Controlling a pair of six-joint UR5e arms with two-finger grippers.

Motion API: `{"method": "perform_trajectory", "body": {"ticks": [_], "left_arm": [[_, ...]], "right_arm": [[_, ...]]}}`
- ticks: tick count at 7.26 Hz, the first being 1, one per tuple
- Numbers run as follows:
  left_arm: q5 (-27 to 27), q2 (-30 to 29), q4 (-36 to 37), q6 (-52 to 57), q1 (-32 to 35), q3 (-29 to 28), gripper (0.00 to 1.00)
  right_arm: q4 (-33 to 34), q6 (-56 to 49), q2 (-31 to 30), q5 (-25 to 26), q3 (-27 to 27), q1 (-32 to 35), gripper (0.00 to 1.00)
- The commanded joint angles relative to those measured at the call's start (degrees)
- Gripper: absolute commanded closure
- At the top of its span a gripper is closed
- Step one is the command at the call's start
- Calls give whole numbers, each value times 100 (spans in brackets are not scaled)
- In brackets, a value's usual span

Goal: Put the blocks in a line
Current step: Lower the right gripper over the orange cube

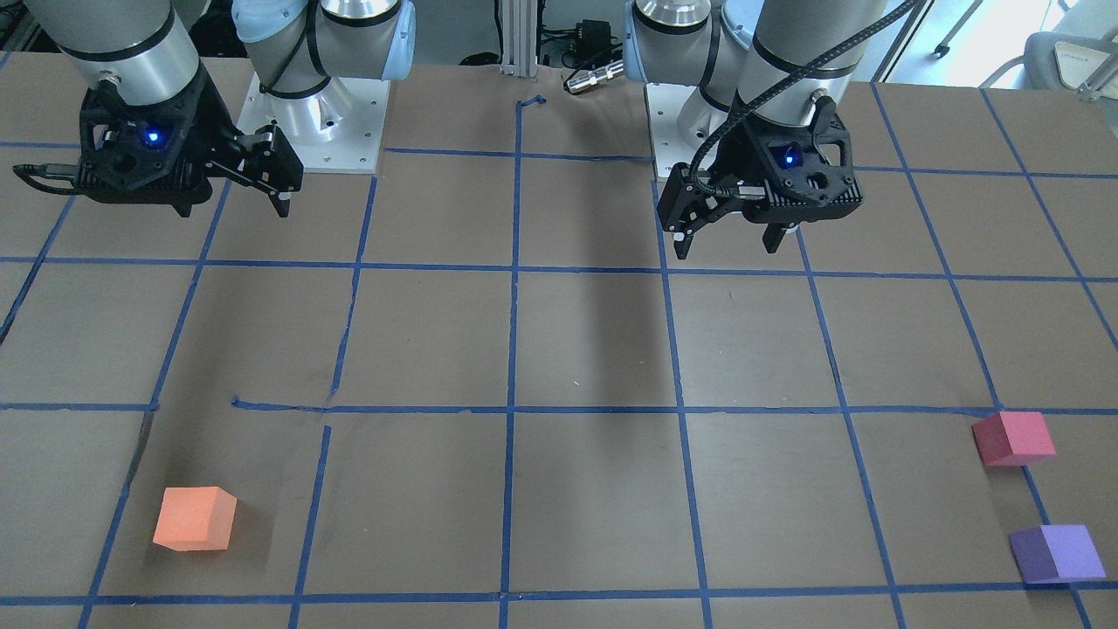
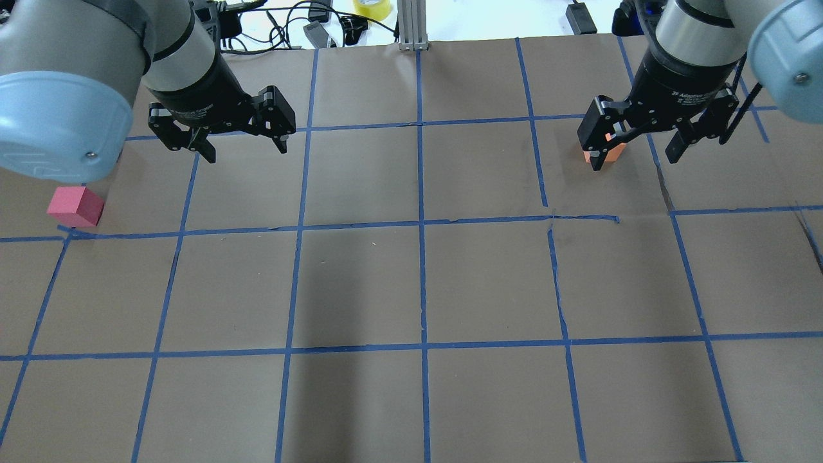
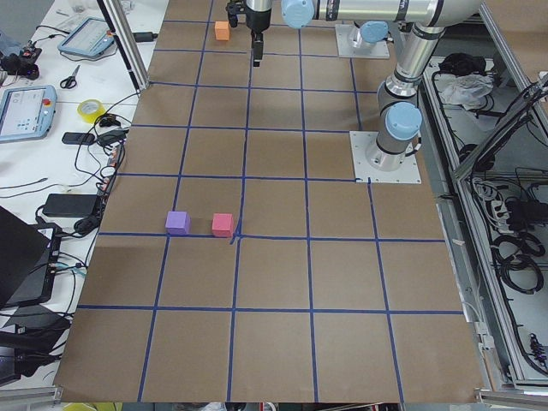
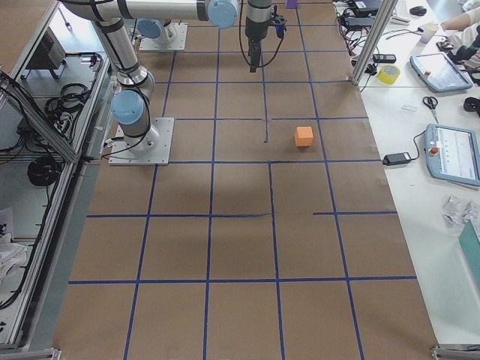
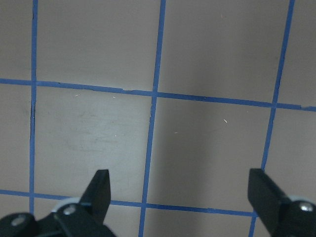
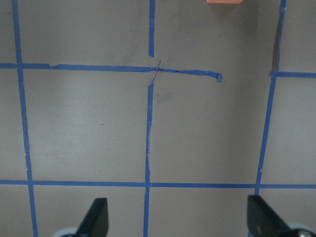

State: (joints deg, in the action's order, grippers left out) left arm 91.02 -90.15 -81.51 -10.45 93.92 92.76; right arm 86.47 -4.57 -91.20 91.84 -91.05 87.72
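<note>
Blocks (image 1: 194,519) loose on table (image 1: 594,489)

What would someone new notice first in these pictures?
Probably the bright blocks scattered on the brown table with its blue tape grid: the orange block alone on the robot's right, the pink block and purple block near each other, not touching, on its left. Above, near the robot's bases, the left gripper and right gripper hang open and empty.
</note>
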Motion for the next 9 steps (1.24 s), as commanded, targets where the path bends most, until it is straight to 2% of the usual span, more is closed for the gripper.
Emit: {"method": "perform_trajectory", "body": {"ticks": [1,3,5,6,9], "left_arm": [[21,76,3,43,4,93,0],[39,120,3,96,4,120,0],[47,103,3,61,4,120,0],[73,103,-14,35,4,111,0],[56,120,-23,44,-5,102,0]], "right_arm": [[-16,0,-3,0,0,-1,0],[-78,0,-3,18,9,-1,0],[53,26,6,402,9,-53,0],[71,-87,67,404,0,-97,0],[825,-158,443,360,-9,-115,0]]}}
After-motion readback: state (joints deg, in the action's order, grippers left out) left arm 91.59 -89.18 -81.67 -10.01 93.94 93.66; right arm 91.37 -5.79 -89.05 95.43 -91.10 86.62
